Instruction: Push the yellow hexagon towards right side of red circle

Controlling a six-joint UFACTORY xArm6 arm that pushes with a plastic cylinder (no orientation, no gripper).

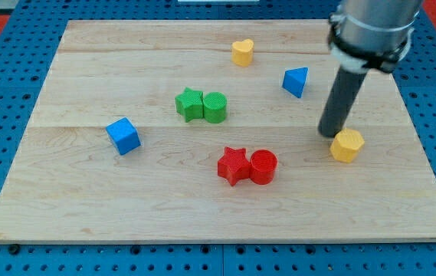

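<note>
The yellow hexagon [347,146] lies on the wooden board toward the view's right. The red circle [263,166] lies near the board's middle, left of and slightly lower than the hexagon, touching a red star [234,165] on its left. My tip [329,134] stands on the board just at the hexagon's upper left edge, touching it or nearly so. The dark rod rises from there to the arm's grey body at the view's top right.
A blue triangle [296,81] lies above left of my tip. A yellow heart [242,52] lies near the top. A green star [190,104] and green circle [215,106] touch left of centre. A blue cube [123,136] lies at the left.
</note>
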